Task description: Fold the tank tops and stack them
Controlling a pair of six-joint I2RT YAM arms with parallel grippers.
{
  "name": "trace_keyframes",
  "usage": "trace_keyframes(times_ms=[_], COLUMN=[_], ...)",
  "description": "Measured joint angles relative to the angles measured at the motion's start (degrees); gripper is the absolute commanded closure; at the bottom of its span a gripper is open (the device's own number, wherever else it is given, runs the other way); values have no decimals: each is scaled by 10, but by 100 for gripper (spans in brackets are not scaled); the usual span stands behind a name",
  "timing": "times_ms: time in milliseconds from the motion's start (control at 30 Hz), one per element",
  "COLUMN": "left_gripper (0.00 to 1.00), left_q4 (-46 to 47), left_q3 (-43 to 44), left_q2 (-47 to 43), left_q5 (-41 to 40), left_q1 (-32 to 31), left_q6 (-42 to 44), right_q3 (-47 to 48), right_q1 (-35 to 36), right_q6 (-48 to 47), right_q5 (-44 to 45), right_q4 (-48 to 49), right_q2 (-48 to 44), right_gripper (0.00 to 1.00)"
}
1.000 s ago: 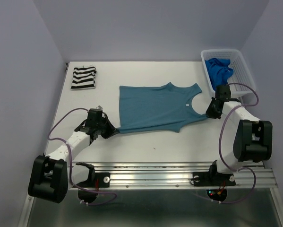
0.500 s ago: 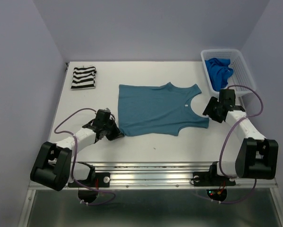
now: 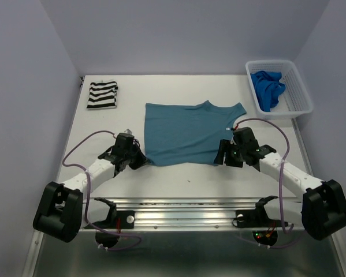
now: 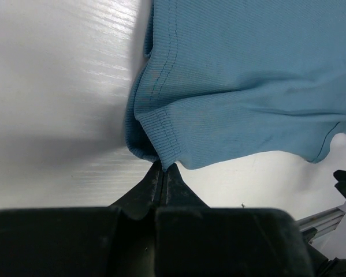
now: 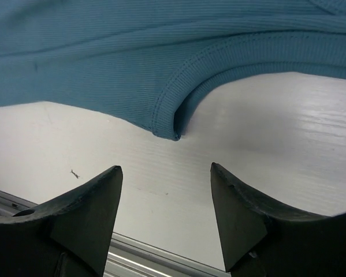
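Near-left hem corner of the teal tank top (image 3: 184, 133) is pinched by the left end effector (image 4: 163, 168). The top is spread mid-table (image 3: 178, 180). Right end effector (image 5: 165, 170) is held spread, just short of the near underarm corner. Striped top (image 3: 101, 95) is laid folded at the far-left corner. Royal blue top (image 3: 267, 88) is heaped in the basket (image 3: 298, 101) at the far-right corner.

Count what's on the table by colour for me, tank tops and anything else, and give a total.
black-and-white striped tank top: 1
teal tank top: 1
royal blue tank top: 1
white basket: 1
total: 4
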Motion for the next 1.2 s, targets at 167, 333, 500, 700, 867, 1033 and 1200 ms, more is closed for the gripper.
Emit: trace_keyframes(times_ms=[167,333,500,700,867,1033,1200], left_gripper=[100,100,100,100,100,100,100], left_q4=[-1,-2,-1,-1,-9,-40,-66], left_q3=[-1,-10,-11,-11,-21,-46,-48], left_q2=[-7,-23,-24,-25,-57,-120,-141], left_q5=[-1,-1,-1,-1,3,16,23], left_q1=[0,0,0,0,0,-4,-4], left_q6=[-4,-8,-9,-13,-19,-26,-28], right_q3=[-6,-6,3,3,-12,-31,-31], right_q1=[23,31,38,47,48,48,48], right_q6=[15,23,34,51,54,58,59], right_q5=[1,7,10,19,17,16,15], right_q4=[37,70,99,99,66,0,-34], right_q2=[44,99,132,137,95,7,-11], right_gripper=[34,45,69,99,99,99,99])
